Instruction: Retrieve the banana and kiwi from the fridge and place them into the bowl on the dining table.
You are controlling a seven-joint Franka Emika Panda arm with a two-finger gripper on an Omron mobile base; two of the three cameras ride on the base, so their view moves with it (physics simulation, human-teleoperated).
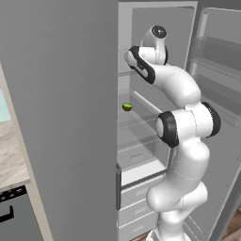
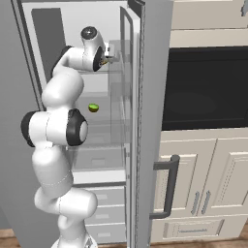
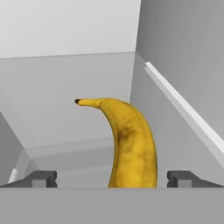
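Fridge (image 1: 61, 117), door open: arm reaching onto an upper shelf

Jaws released, spread either side of banana (image 3: 131, 144), not gripping; kiwi (image 1: 127, 107) alone on lower glass shelf, set back from its front edge.

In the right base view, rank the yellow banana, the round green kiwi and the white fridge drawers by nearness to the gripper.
1. Yellow banana: between the open gripper fingertips, upper shelf.
2. Round green kiwi: on a shelf below.
3. White fridge drawers: at the bottom.
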